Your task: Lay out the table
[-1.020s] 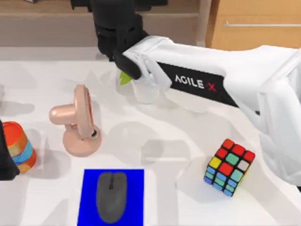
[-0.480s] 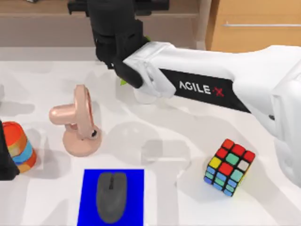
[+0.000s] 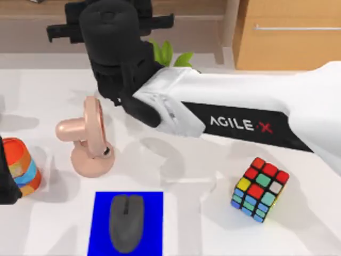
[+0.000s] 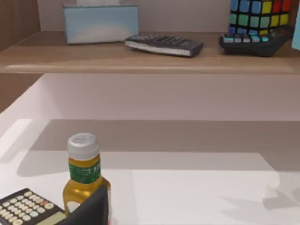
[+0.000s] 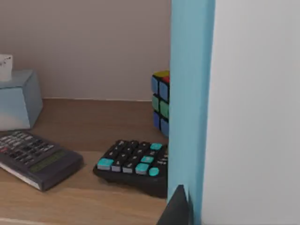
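Note:
The white table (image 3: 298, 234) carries a pink desk fan (image 3: 88, 138), a colour cube (image 3: 259, 189), an orange and blue striped thing (image 3: 21, 165) and a grey mouse (image 3: 126, 221) on a blue mat (image 3: 152, 205). My right arm reaches across from the right, and its black right gripper (image 3: 112, 26) is raised over the back left. Green leaves of a potted plant (image 3: 168, 53) stick out beside it; the arm hides the pot. In the right wrist view a white and light-blue surface (image 5: 225, 108) lies close against one fingertip (image 5: 178, 208). My left gripper (image 3: 5, 181) is parked at the left edge.
A wooden cabinet (image 3: 287, 32) stands at the back right. A wooden shelf (image 4: 140, 61) along the back holds a tissue box (image 4: 101, 23), two calculators and another colour cube (image 4: 255, 18). A yellow bottle (image 4: 84, 176) and a calculator (image 4: 28, 208) stand near the left arm.
The right gripper has risen and shifted left. More of the green leaves show above the arm, and the white pot once visible below the arm is now covered.

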Motion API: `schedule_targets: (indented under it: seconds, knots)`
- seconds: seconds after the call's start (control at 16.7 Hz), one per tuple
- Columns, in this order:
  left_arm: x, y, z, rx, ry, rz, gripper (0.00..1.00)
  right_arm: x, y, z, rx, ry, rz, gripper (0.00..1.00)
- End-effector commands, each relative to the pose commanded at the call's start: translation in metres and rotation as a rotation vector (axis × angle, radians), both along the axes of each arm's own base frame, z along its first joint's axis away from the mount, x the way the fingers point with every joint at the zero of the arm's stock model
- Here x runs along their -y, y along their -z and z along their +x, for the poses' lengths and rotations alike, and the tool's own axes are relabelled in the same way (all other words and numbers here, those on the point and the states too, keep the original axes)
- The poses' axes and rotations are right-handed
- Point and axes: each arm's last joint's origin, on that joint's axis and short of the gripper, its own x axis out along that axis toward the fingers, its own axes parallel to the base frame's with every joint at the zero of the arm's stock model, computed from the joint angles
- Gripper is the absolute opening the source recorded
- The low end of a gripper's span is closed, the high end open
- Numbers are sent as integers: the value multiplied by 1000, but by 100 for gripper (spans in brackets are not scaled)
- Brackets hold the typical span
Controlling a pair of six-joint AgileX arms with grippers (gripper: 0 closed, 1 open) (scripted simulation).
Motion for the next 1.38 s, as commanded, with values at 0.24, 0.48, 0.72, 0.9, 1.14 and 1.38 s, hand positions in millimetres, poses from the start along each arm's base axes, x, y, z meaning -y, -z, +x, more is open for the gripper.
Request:
schedule_targets:
  seconds: [0.24, 0.48, 0.72, 0.9, 1.14, 1.38]
  knots:
    - [0, 0, 0, 0, 0, 0, 100, 25, -32, -38, -24, -134, 130, 0]
    - [0, 0, 0, 0, 0, 0, 100, 101, -94, -44, 34, -163, 372, 0]
    - [0, 0, 0, 0, 0, 0, 100, 208, -135, -40, 136, -103, 593, 0]
    - [0, 0, 0, 0, 0, 0, 100, 290, -134, -36, 183, 2, 693, 0]
    - [0, 0, 0, 0, 0, 0, 100, 392, -96, -32, 159, 217, 786, 0]
    - [0, 0, 0, 0, 0, 0, 100, 481, -40, -41, 72, 448, 922, 0]
